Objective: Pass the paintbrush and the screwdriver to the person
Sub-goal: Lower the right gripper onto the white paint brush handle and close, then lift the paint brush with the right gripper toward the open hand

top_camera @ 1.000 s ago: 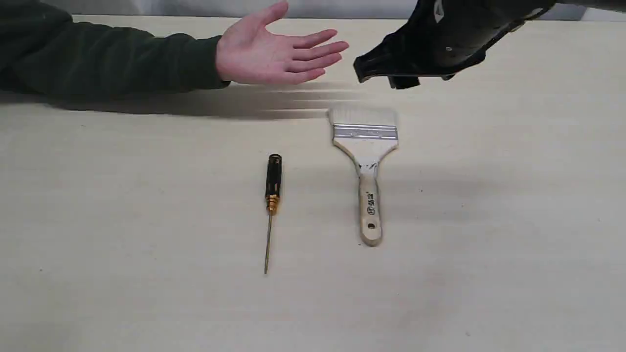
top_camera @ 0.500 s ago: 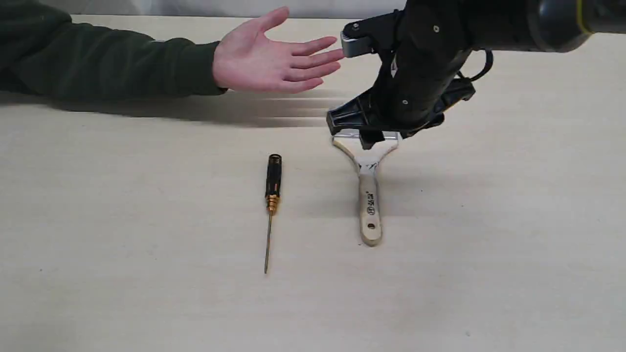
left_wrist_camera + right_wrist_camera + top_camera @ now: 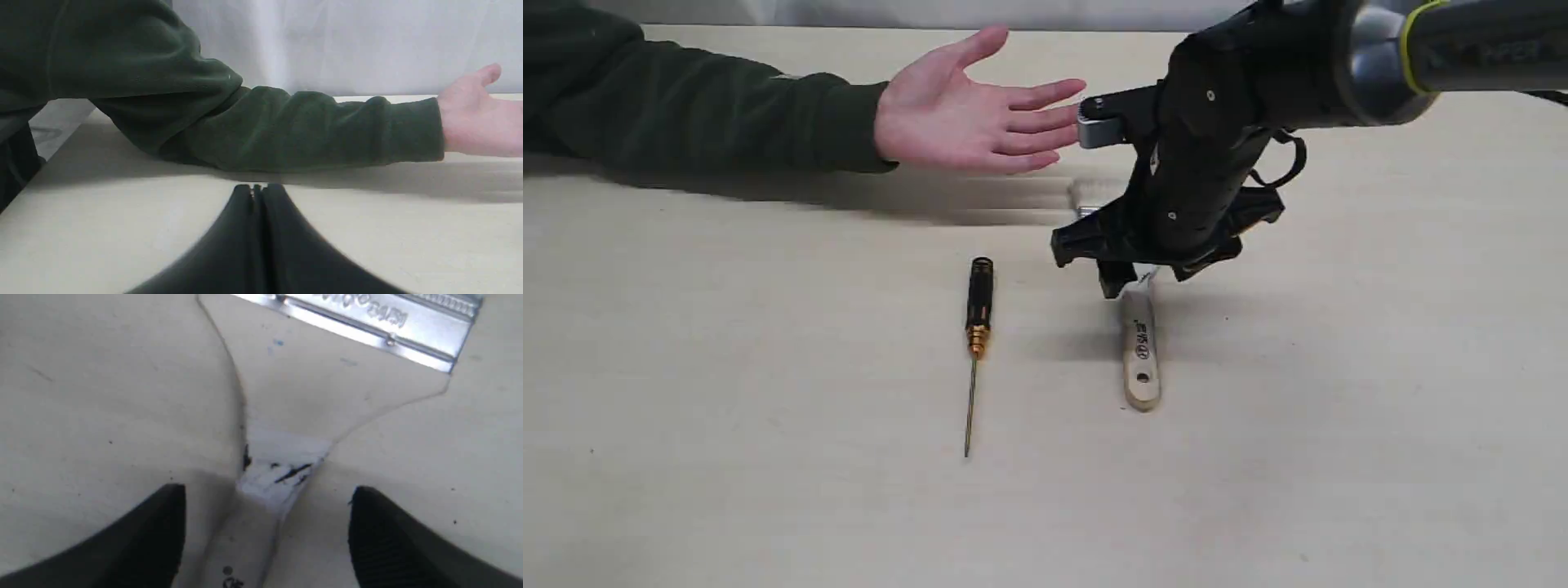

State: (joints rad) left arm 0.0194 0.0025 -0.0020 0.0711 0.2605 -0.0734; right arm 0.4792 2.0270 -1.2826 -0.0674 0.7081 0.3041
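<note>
The paintbrush (image 3: pixel 1140 351) lies flat on the table, its handle toward the front; the ferrule and most of the bristles are hidden behind the right arm. My right gripper (image 3: pixel 1125 282) hovers open just over the neck of the handle, one finger on each side. In the right wrist view the paintbrush (image 3: pixel 282 416) runs between the two spread fingers (image 3: pixel 155 535), silver ferrule beyond them. The screwdriver (image 3: pixel 977 327) lies to the left of the brush, untouched. The person's open hand (image 3: pixel 964 114) is held palm up at the back. My left gripper (image 3: pixel 257 192) is shut and empty, near the green sleeve (image 3: pixel 286 130).
The pale wooden table (image 3: pixel 768 490) extends bare in front of both tools. The person's forearm (image 3: pixel 686 114) lies across the back left. A grey wall (image 3: pixel 347 41) stands behind the table.
My right gripper has come down and forward from the back of the table, passing over the bristles and ferrule to the handle's neck. The person's hand shifted slightly. Both tools lie still.
</note>
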